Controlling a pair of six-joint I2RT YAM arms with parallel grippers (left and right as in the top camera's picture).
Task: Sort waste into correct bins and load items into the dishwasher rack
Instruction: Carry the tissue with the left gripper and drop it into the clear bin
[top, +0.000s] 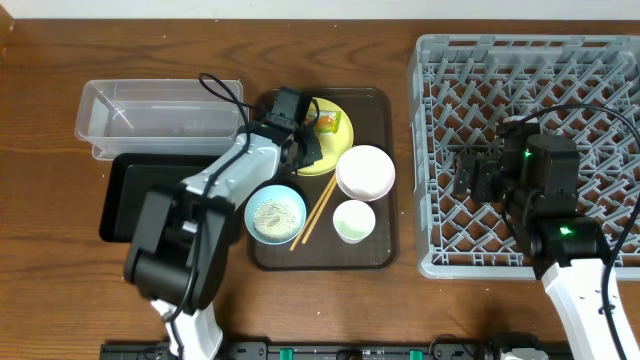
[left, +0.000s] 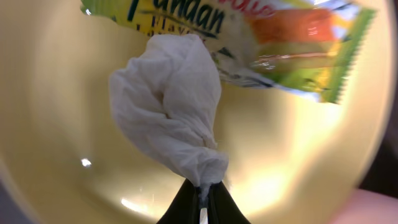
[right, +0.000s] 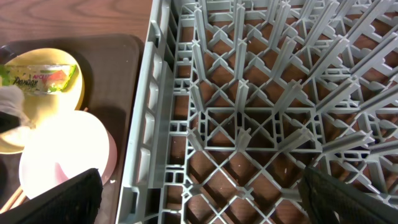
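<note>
Over yellow plate (top: 338, 148), your left gripper (left: 200, 202) pinches crumpled white tissue (left: 168, 106); wrapper (left: 292, 37) touching it. Right gripper (top: 470, 175) hangs wide above grey rack (top: 520, 70).

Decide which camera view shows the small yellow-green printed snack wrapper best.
Left wrist: the yellow-green printed snack wrapper fills the frame's top, its print readable. Overhead shows only a small patch; right wrist shows it distant, at the frame's edge.

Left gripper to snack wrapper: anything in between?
Yes. A crumpled white tissue, pinched in the left gripper, sits between it and the wrapper on the yellow plate, overlapping the wrapper's near edge.
</note>
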